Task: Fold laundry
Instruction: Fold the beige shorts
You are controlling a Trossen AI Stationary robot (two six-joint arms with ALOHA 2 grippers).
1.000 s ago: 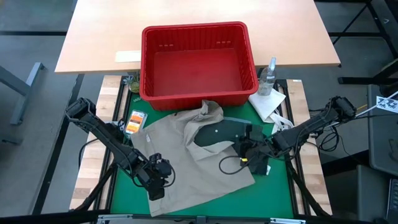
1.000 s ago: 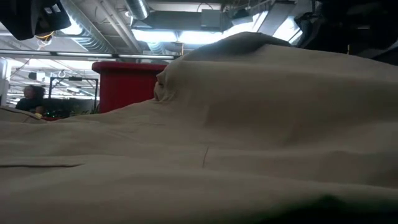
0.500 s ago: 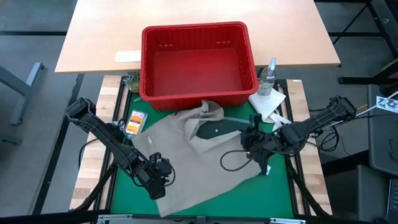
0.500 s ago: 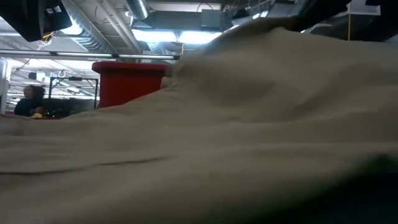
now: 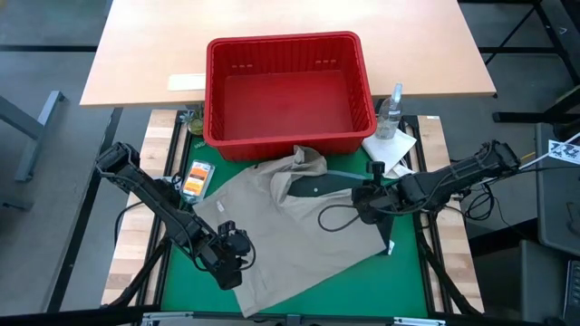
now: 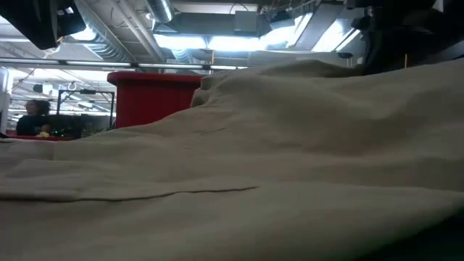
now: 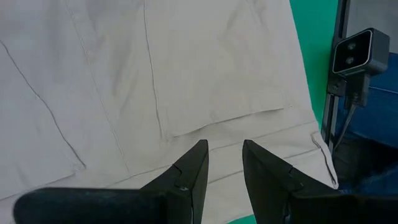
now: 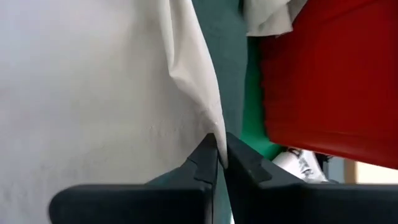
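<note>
A beige khaki cotton garment (image 5: 281,240) is spread across the green mat (image 5: 412,263) of the counter, reaching from the mat's near left corner toward the far edge, where its bunched far end lies against the red plastic basket (image 5: 288,91). A dark olive green piece (image 5: 322,187) shows from under the khaki fabric near the middle of the mat.

The right gripper (image 8: 217,163) is positioned near the right edge of the mat. Its fingers are clamped together on a thin fold of the khaki fabric, which hangs taut from the tips in the right wrist view. This hold is judged to serve for drawing the cloth sideways, so that it is flattened before a fold is made.

The left gripper (image 7: 222,163) is held over the near left part of the garment, beside a stitched pocket seam (image 7: 224,118). Its fingers stand apart, with nothing between them. The arm appears stationed there to pin or take up that end.
</note>
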